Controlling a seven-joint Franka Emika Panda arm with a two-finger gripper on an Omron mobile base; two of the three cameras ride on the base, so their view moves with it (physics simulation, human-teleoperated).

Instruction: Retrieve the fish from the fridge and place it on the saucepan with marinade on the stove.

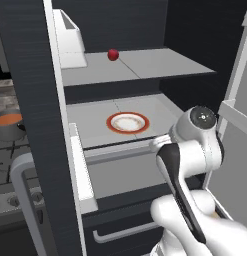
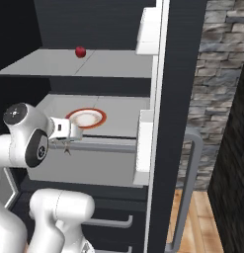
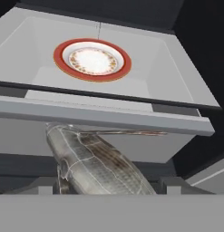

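At the far left of your left base view, the saucepan sits on the stove, filled with orange-red marinade. Next comes the open fridge: a small red ball rests on the upper shelf, and an orange-rimmed white plate lies on the shelf below. To the right, your arm's wrist reaches toward the front of that lower shelf. In the hand view, the fish lies lengthwise right at the gripper, between the two dark finger tips, in front of and below the tray holding the plate. The jaws stand wide, one on each side of the fish; you cannot tell whether they actually clamp it.
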